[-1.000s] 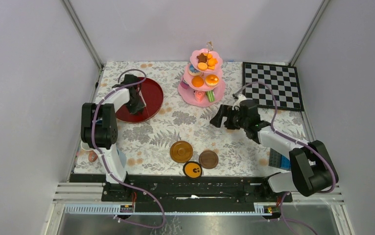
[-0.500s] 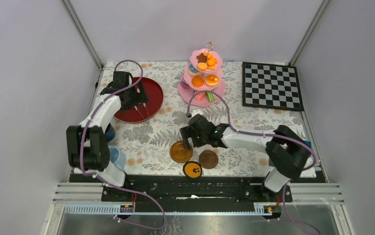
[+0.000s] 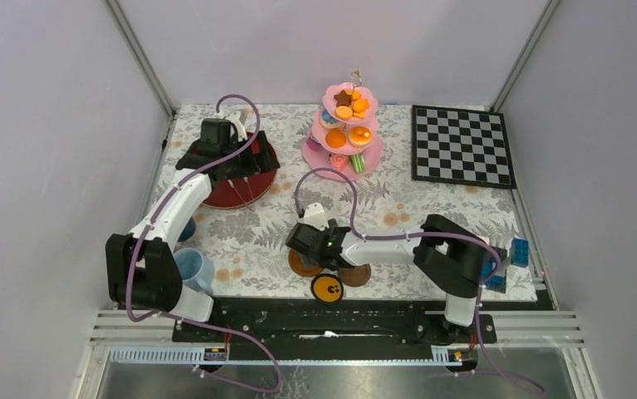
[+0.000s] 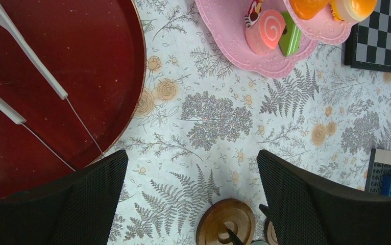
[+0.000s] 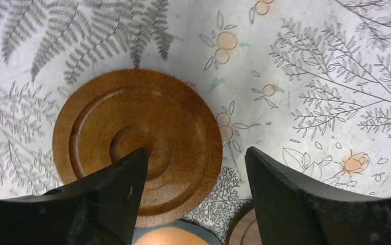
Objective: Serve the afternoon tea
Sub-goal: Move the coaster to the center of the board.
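The pink three-tier cake stand holds small pastries and a star biscuit at the back centre. A brown saucer lies near the front edge, with a second saucer beside it. My right gripper hangs low over the first saucer, open. One finger is above the saucer's centre and the other is past its rim. My left gripper stands open over the edge of the red tray, nothing between its fingers. A light-blue cup sits front left.
Two white-handled utensils lie in the red tray. A dark-rimmed coaster with an orange face sits just in front of the saucers. The chessboard is back right. Blue building blocks lie front right.
My right arm swung from the right side across to the brown saucer, and its jaws have narrowed a little. My left gripper opened wide and drew back over the red tray.
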### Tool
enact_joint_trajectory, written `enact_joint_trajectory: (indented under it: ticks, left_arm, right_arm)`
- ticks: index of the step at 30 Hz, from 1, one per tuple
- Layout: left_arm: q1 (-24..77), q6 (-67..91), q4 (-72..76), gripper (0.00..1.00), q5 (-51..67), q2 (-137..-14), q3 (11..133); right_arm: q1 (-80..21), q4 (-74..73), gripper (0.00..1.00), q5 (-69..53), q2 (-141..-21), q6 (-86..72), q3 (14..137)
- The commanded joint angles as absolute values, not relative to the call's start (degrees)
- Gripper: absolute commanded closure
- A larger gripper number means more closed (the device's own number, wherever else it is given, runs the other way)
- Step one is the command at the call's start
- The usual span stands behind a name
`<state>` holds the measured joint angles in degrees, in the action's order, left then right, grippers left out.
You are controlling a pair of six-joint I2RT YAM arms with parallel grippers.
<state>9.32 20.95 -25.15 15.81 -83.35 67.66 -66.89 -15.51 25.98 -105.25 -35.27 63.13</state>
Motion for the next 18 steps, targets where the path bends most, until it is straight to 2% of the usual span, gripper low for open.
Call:
enact_joint_trajectory:
  ticks: [1,5,10,18]
  left_arm:
    - [9.9,20.1,-22.8,0.01,16.9,-81.3,67.1]
    - [9.9,20.2,-22.6,0.01,16.5,-81.1,66.9]
    - [9.9,20.5,-22.3,0.01,16.5,-81.1,66.6]
    - [9.9,20.9,-21.9,0.01,15.4,-80.9,66.0]
  right_arm:
    - [-67.5,-22.1,0.27,38.6,-108.3,-40.1,65.9]
    - [-65.6,-21.6,0.31,41.7,-110.6,-38.3,69.5]
    - [-59.5,-19.8,0.32,42.1,-112.6,-38.2,71.3]
    - [-53.4,-9.5,0.32,39.0,-117.9,-28.6,76.2]
